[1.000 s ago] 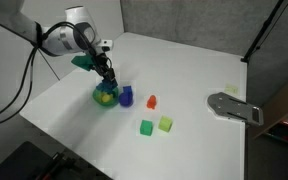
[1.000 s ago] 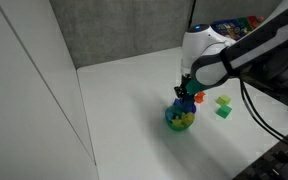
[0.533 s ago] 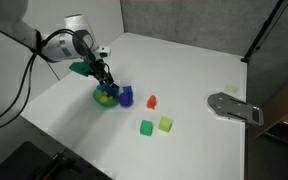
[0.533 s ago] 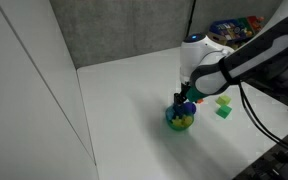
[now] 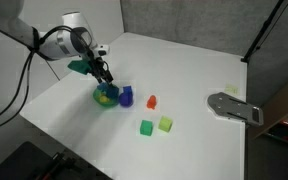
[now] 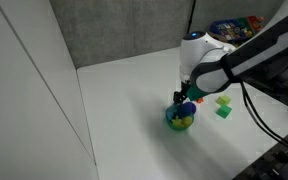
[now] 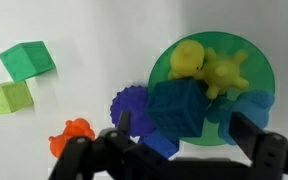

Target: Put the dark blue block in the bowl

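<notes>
Dark blue block (image 7: 177, 108): lower centre of wrist view, tilted over the left rim of the bowl (image 7: 164, 68) (2 yellow toys (image 7: 209, 65) inside). Gripper (image 7: 182, 130): jaws spread, 1 each side of the block, seemingly clear of it.

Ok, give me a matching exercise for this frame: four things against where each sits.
Things: 1 yellow toy shapes; 2 dark blue cube; 3 small orange-red figure; 4 dark green cube.
Places: A beside a light green cube; B inside the round green bowl; C over the bowl's rim, between the tool's fingers; D by the purple spiky piece.
Pairs: 1-B, 2-C, 3-D, 4-A.
</notes>
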Controlling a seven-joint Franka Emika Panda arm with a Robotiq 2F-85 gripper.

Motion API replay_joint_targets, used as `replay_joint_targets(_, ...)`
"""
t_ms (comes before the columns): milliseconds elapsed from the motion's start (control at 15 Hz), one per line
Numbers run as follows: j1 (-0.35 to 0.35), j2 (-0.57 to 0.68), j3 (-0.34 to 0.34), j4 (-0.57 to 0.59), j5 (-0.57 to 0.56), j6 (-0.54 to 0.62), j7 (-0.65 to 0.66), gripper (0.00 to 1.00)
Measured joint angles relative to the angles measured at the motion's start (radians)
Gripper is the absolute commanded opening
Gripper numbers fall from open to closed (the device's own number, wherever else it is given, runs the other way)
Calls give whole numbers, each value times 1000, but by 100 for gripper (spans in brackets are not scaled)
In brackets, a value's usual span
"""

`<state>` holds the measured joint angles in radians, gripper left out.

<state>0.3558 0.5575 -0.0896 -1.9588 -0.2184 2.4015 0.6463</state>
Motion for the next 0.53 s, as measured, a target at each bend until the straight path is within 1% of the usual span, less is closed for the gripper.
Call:
replay_joint_targets(133, -2, -36, -5, -1, -14, -25, -1, 100)
replay_joint_targets(267, -20, -85, -5, -1, -15, -52, -16, 100)
replay_joint_targets(400, -58, -137, 3, -1, -1, -67, -57, 100)
replay_joint_targets(533, -117, -184, 22, -2, 58, -72, -142, 100)
